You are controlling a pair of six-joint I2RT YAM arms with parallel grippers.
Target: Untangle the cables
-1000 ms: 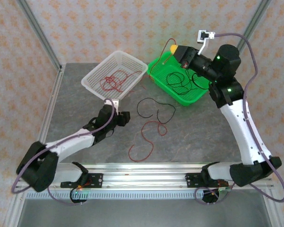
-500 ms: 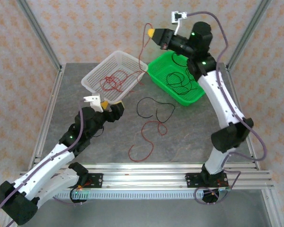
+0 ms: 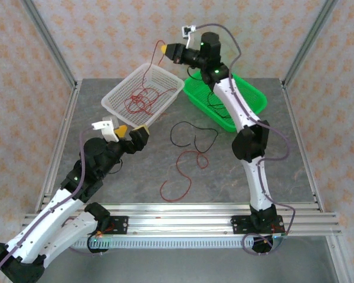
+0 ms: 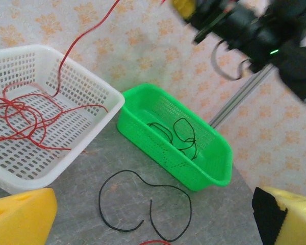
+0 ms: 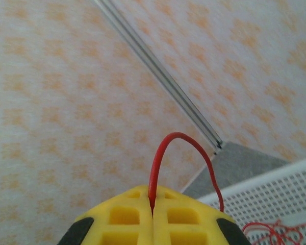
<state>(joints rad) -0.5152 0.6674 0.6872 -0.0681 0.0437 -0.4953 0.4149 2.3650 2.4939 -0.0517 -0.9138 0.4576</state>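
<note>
We are pinching one red cable (image 5: 152, 173) in the shut right jaws, its length hanging down into the white basket (image 4: 86, 145) below; left jaws, gaping wide, are hovering near its front corner.

The walls (image 3: 94, 35) are cream with an orange floral pattern; the table (image 3: 242, 177) is mottled grey. At upper centre a white basket (image 3: 123, 84) holds red cables (image 3: 138, 101), and a green basket (image 3: 252, 103) black cables (image 4: 181, 137). Mid-frame lie a black cable (image 3: 193, 135) and a red cable (image 3: 182, 177). The left gripper (image 3: 131, 131) and right gripper (image 3: 167, 49) have yellow fingers.
</note>
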